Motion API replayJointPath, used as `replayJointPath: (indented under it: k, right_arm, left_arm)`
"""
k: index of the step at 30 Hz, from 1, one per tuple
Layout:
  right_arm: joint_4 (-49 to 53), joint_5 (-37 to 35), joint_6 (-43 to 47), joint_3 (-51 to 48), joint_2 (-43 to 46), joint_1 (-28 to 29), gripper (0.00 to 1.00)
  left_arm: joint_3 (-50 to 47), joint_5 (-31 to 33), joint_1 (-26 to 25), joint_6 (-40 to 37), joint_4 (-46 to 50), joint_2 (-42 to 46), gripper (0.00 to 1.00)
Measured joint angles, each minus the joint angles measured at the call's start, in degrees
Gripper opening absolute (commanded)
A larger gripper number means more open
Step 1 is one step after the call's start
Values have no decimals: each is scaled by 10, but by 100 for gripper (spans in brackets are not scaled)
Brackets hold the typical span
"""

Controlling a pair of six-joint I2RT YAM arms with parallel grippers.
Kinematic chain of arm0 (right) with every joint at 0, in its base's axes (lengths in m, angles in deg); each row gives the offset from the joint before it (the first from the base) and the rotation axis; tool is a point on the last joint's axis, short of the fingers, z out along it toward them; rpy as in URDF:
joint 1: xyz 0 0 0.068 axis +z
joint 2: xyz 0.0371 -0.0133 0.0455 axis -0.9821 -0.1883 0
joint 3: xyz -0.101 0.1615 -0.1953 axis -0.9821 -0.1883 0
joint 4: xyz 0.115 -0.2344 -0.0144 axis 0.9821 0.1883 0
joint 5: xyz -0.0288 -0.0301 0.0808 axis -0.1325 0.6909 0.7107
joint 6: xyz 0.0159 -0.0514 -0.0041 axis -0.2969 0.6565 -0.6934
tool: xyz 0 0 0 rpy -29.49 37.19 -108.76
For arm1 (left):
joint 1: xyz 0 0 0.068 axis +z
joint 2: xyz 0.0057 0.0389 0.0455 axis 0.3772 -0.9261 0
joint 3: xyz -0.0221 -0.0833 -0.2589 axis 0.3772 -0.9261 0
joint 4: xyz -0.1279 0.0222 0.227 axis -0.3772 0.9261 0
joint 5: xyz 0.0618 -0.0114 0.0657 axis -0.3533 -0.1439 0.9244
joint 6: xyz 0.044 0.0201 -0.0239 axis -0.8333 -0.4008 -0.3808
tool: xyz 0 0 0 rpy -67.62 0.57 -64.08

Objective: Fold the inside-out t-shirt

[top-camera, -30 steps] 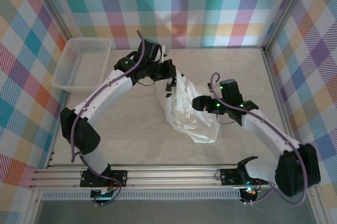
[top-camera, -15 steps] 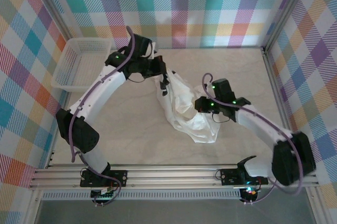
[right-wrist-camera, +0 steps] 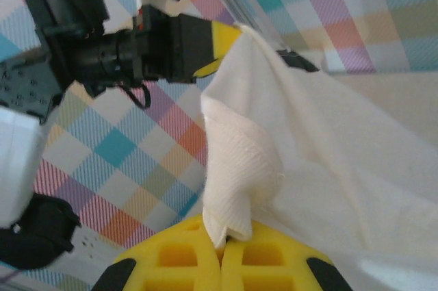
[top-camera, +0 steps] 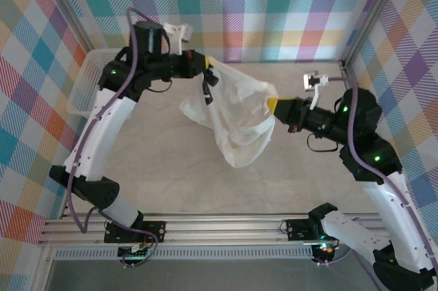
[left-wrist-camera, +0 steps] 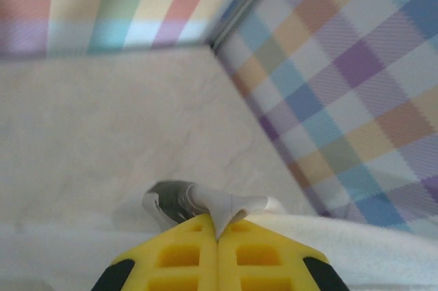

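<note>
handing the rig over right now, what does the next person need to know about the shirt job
left gripper: shut on one edge of the t-shirt.
right gripper: shut on the opposite edge.
t-shirt: lifted and stretched between the two grippers over the table, the rest hanging bunched below, not laid flat.
done: both grips taken; no fold made yet.
left: probably lay it flat, smooth it, then fold.
basket: far left, apart from the shirt.

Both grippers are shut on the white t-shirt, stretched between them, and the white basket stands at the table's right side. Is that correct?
Not quite: the top external view shows the basket at the left side of the table. The rest holds: left gripper and right gripper are both shut on the t-shirt, stretched between them.
</note>
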Motion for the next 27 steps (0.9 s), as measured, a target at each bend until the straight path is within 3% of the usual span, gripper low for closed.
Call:
replayJointPath:
  k: [3,4,5,8,10,14,17,20,27]
  right_arm:
    - [26,-28,-14,57,-58,-22,0]
    - [38,-30,-25,70,-89,-40,0]
    - [48,-27,-37,77,-119,-58,0]
    - [62,4,-75,76,-223,-107,0]
    - [62,30,-90,58,-300,-126,0]
    - [87,69,-102,35,-417,-139,0]
    - [83,94,-111,21,-437,-139,0]
    - [77,107,-115,20,-432,-139,0]
    - [76,126,-120,21,-432,-141,0]
  left_arm:
    - [42,66,0,-2,14,-4,3]
    - [46,89,3,-2,23,-12,9]
    - [45,108,5,-3,31,-23,24]
    - [7,142,20,-7,29,-69,58]
    - [-38,153,28,-9,27,-104,66]
    - [-148,117,34,-15,14,-141,73]
    - [-218,40,25,-20,-18,-128,76]
    - [-276,8,-21,-33,-43,-104,76]
    - [-329,88,-160,-57,-47,-96,77]
